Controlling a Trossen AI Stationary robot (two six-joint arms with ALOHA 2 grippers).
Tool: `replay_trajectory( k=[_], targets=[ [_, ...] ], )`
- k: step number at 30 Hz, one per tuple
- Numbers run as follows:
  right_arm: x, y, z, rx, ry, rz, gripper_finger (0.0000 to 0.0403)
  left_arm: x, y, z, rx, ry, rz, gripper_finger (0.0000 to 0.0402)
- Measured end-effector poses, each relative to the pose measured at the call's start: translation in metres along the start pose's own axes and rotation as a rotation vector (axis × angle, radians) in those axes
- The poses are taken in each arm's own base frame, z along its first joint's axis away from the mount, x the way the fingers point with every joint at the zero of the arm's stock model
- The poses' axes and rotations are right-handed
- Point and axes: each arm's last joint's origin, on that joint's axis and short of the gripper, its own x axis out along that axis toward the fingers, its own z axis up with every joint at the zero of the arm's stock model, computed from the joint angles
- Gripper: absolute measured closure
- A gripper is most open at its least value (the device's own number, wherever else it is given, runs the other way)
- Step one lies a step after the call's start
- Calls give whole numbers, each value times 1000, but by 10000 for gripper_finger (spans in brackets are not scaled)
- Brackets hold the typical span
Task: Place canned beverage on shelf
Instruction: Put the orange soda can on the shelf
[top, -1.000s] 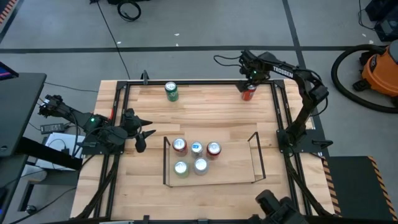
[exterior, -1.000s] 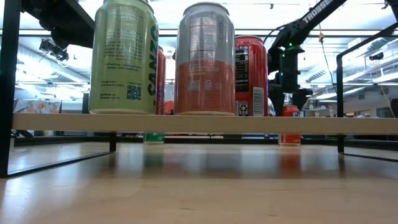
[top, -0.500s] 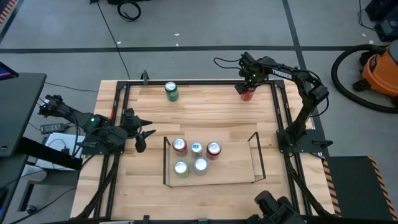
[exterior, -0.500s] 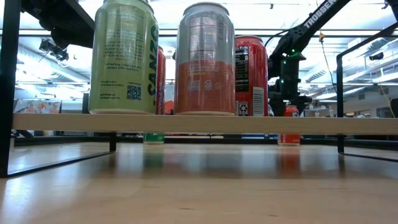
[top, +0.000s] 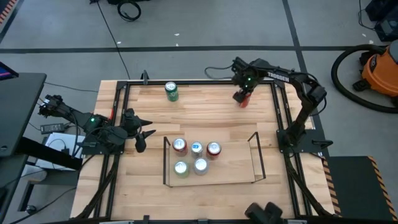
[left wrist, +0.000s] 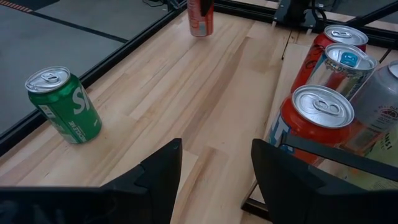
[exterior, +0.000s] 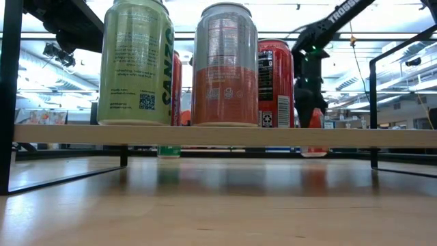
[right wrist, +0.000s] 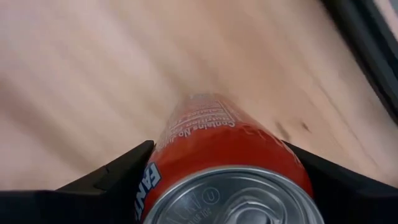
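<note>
A red-orange can (top: 240, 98) is near the table's far right corner, and my right gripper (top: 243, 92) is shut on it from above. It also shows in the low view (exterior: 314, 123) behind the shelf's cans. The shelf (top: 165, 163), thin black rods on a pale wood floor, stands near the middle of the table with several cans standing on it. A green can (top: 171, 91) stands on its base near the far edge. My left gripper (top: 145, 132) is open and empty at the table's left side. My right gripper pinches the can's upper side wall (right wrist: 205, 134), just below the top rim, between its two fingers (right wrist: 118, 173). The fingers come from above, pointing down. The can hangs roughly upright under them; whether its base is clear of the table I cannot tell.
A black frame (top: 186, 82) borders the tabletop. The left wrist view shows the green can (left wrist: 62, 104) to one side and the shelf's cans (left wrist: 314, 121) to the other, with bare wood between. An orange vacuum (top: 379, 71) stands on the floor beyond the right edge.
My right gripper has come down onto the red-orange can and has carried it a short way toward the table's left and near edges. The can stays roughly upright.
</note>
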Motion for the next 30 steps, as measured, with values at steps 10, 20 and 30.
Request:
replay_trajectory(
  k=[10, 20, 30],
  targets=[
    [-2, 81, -11, -560, 123, -98, 85, 0, 0, 0, -6, 0, -1, 198],
    [-17, 149, -34, -844, 186, -202, 85, 0, 0, 0, -6, 0, -1, 198],
    [-74, 215, -47, -925, 0, -195, 85, 0, 0, 0, -5, 0, -1, 198]
  ],
)
